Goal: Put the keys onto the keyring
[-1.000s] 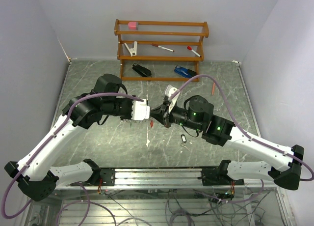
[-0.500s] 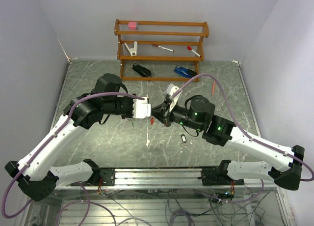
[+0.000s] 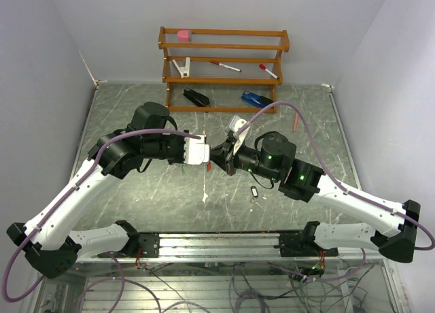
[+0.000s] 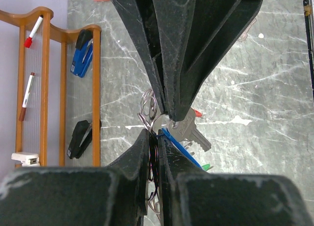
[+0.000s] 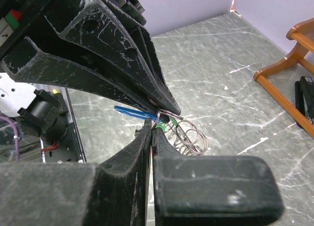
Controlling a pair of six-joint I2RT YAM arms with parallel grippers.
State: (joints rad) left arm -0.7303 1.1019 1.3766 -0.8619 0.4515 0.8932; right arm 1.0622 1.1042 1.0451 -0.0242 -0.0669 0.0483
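Observation:
Above the table's middle my two grippers meet tip to tip. My left gripper [image 3: 204, 156] [image 4: 154, 135] is shut on the thin wire of the keyring [image 4: 148, 104] [image 5: 189, 136], whose silvery loops stick out past its fingertips. A blue tag [image 4: 179, 148] [image 5: 131, 111] and a green tag [image 4: 206, 166] [image 5: 162, 126] hang by the ring. From the other side my right gripper [image 3: 217, 158] [image 5: 153, 128] is shut on the ring's wire too, near a silvery key [image 4: 189, 129] with a red tag [image 3: 209, 167] [image 4: 196, 113]. Another key with a black tag [image 3: 255, 190] lies on the table.
A wooden rack [image 3: 223, 35] stands at the back with red-capped pens [image 3: 225, 67], a pink block [image 3: 184, 35] and a white clip [image 3: 182, 67]. A black stapler [image 3: 196, 97] and a blue stapler [image 3: 252, 99] lie under it. An orange bit [image 3: 295, 124] lies at the right.
Both grippers have edged a little closer together, and the red tag has lifted slightly with them. Both grips stay the same.

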